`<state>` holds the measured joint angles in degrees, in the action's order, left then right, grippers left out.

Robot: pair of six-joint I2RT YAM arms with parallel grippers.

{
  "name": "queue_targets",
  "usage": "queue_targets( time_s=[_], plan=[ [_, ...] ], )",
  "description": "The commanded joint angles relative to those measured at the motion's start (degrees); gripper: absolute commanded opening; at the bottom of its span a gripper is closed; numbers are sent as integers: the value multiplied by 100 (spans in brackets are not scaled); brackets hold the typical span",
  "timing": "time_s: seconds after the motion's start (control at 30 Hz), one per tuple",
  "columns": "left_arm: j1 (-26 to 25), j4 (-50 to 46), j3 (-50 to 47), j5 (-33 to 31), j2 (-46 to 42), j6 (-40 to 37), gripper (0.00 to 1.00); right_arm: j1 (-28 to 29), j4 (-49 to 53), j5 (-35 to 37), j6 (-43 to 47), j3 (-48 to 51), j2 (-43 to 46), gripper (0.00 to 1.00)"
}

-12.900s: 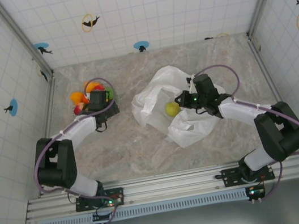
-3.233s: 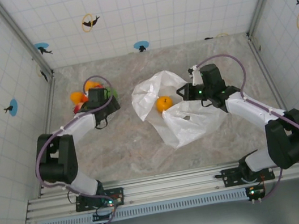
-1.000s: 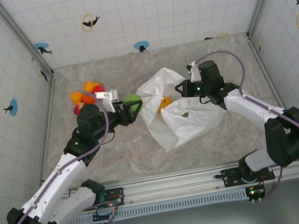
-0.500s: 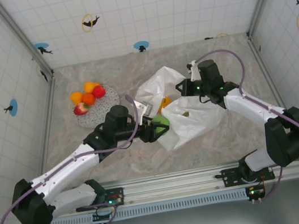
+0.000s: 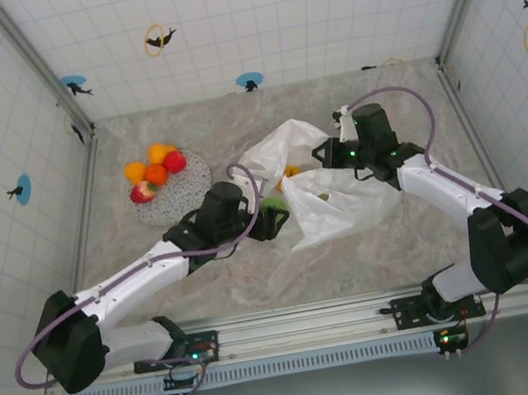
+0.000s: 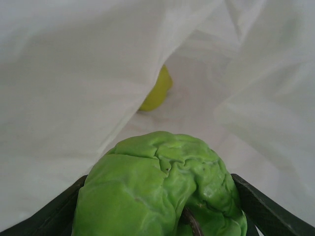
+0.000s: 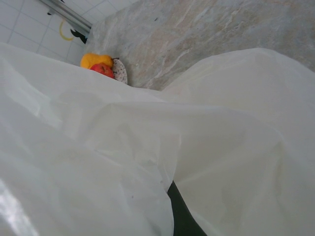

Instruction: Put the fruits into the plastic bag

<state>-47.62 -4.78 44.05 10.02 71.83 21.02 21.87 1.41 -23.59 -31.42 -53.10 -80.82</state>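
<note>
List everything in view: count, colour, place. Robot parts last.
toy green cabbage: one, green, in the left jaws at the bag's mouth
translucent white plastic bag: one, white, table centre
yellow-green pear: one, yellow-green, inside the bag
bagged orange fruit: one, orange, just inside the bag's mouth
plated orange fruits: three, orange, on the plate
red fruits: two, red, on the plate
round speckled grey plate: one, grey, far left
marbled table: one, beige-grey
left arm: white-black, jaws closed on the cabbage
right arm: white-black, jaws shut on the bag's edge
</note>
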Motion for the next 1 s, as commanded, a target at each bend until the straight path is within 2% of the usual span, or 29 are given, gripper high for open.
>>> queue_targets(
  time_s=[0.0,0.13,0.37,0.6,0.8,0.97],
  plan=[
    [7,524,189,-207,297,89,54,-20,-534,-416,-423,187,131,0],
    [7,1026,255,-2,742,151,56,-32,-906,-406,-736,372,213,0],
    [1,1482,418,-132,1599,366,59,-69,-1188,-262,-1021,734,294,0],
    [-30,2005,561,52,2224,602,64,-164,-1335,-198,-1155,887,289,0],
    [-29,2061,748,148,2688,648,68,-234,-1371,-198,-1182,950,292,0],
    [-33,2037,763,219,2740,617,74,-304,-1393,-242,-1191,1021,303,0]
  ],
)
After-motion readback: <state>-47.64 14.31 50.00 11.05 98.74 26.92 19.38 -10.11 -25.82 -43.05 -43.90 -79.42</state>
